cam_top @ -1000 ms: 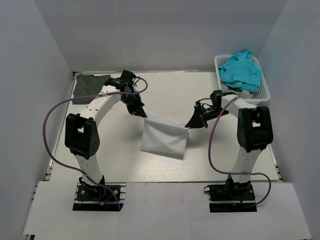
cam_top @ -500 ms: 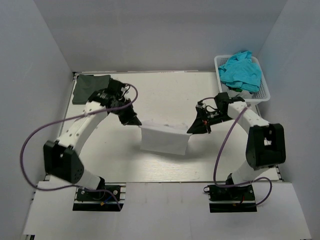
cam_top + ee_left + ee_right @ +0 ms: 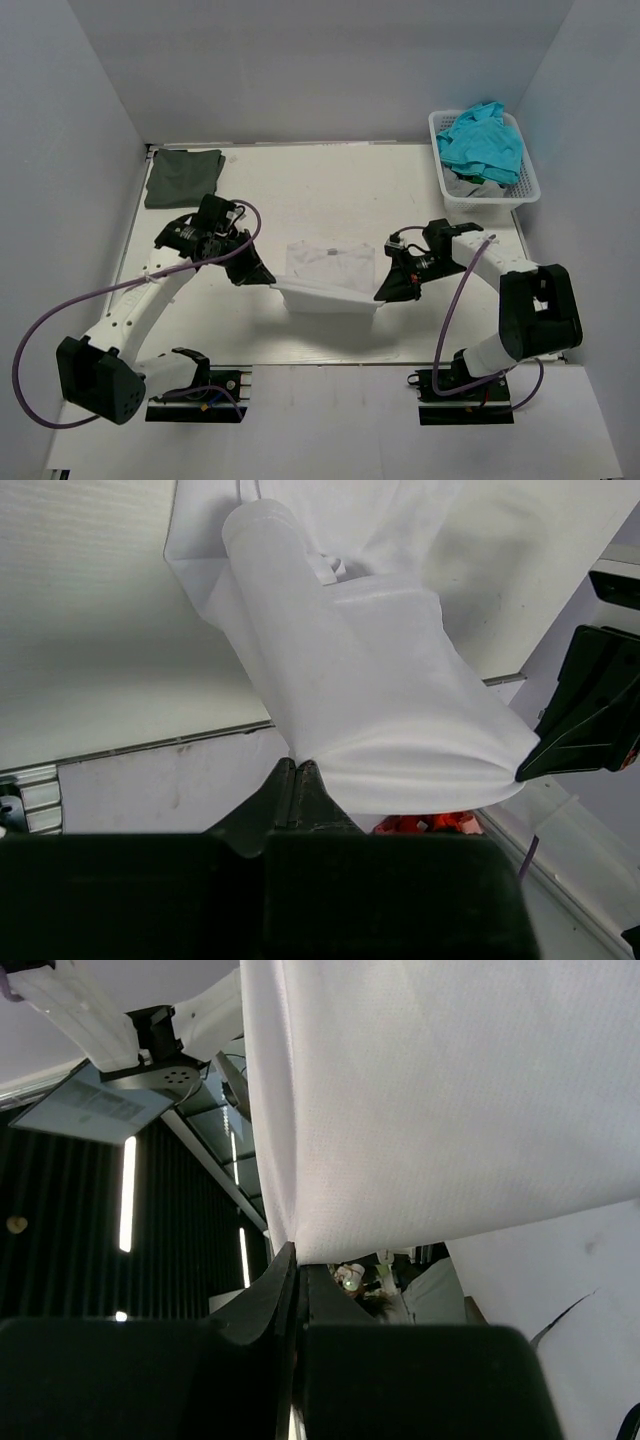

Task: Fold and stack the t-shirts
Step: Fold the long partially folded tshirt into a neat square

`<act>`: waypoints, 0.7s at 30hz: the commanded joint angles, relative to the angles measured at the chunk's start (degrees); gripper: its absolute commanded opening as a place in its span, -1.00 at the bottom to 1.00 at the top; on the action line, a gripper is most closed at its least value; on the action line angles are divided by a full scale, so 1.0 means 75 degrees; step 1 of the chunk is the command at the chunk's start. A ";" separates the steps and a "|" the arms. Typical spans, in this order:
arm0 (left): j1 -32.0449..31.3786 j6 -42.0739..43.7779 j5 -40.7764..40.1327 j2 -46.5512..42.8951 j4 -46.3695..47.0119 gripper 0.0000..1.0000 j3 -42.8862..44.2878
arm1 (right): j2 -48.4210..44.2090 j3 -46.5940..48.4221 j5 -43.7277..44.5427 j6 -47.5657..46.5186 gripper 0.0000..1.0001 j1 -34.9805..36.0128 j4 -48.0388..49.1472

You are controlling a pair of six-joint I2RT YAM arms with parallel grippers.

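White t-shirt (image 3: 330, 268) lies long axis left-right, near edge raised, pinched by left hand (image 3: 268, 283) and right hand (image 3: 380, 293).

T-shirts at the worktop (image 3: 330, 190): two. One white t-shirt (image 3: 328, 275), one dark olive-green t-shirt (image 3: 183, 178) at the far left.
Baskets: one white basket (image 3: 492, 201), far right.
Cloth in it: one teal cloth (image 3: 482, 145) on top, with a paler piece showing under it; the number of separate pieces there cannot be told.
Arms (image 3: 150, 290): two.
Hands: two, the left hand (image 3: 262, 278) and the right hand (image 3: 383, 290).
Purple cables (image 3: 445, 315): two, one per arm.
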 commanded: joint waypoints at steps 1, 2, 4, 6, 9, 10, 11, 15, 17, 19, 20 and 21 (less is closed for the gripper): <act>0.0089 0.0030 -0.0601 0.0152 0.0281 -1.00 0.0260 | 0.0268 0.0327 -0.0537 -0.0395 -1.00 -0.0032 -0.0356; 0.0089 0.0111 -0.0601 0.0247 0.0375 -1.00 0.0400 | 0.0432 0.0398 -0.0526 -0.0395 -1.00 -0.0055 -0.0380; 0.0089 0.0112 -0.0682 0.0446 0.0480 -1.00 0.0494 | 0.0771 0.0830 -0.0596 -0.0789 -1.00 -0.0102 -0.0625; 0.0171 0.0182 -0.0822 0.0774 0.0750 -1.00 0.0647 | 0.1275 0.1379 -0.0747 -0.1410 -1.00 -0.0102 -0.1128; 0.0171 0.0264 -0.0975 0.1440 0.0855 -1.00 0.1174 | 0.2187 0.1792 -0.1134 -0.2468 -1.00 -0.0161 -0.2173; 0.0171 0.0264 -0.0976 0.1629 0.0926 -1.00 0.1280 | 0.2307 0.1910 -0.1321 -0.2585 -1.00 -0.0208 -0.2161; 0.0171 0.0333 -0.1045 0.1828 0.1008 -1.00 0.1489 | 0.2436 0.1992 -0.1264 -0.2586 -1.00 -0.0231 -0.2173; 0.0171 0.0405 -0.1046 0.2929 0.1219 -1.00 0.2135 | 0.3268 0.2729 -0.1147 -0.2574 -1.00 -0.0418 -0.2173; 0.0241 0.0475 -0.1046 0.3537 0.1219 -1.00 0.2567 | 0.3538 0.3254 -0.0949 -0.2504 -1.00 -0.0419 -0.2173; 0.0241 0.0545 -0.1244 0.3879 0.1069 -1.00 0.3130 | 0.3959 0.3620 -0.0971 -0.2445 -1.00 -0.0466 -0.2161; 0.0311 0.0638 -0.1338 0.4020 0.1067 -1.00 0.3295 | 0.4054 0.3714 -0.0971 -0.2422 -1.00 -0.0477 -0.2173; 0.0312 0.0708 -0.1420 0.4230 0.0997 -1.00 0.3424 | 0.4252 0.3797 -0.0948 -0.2399 -1.00 -0.0512 -0.2150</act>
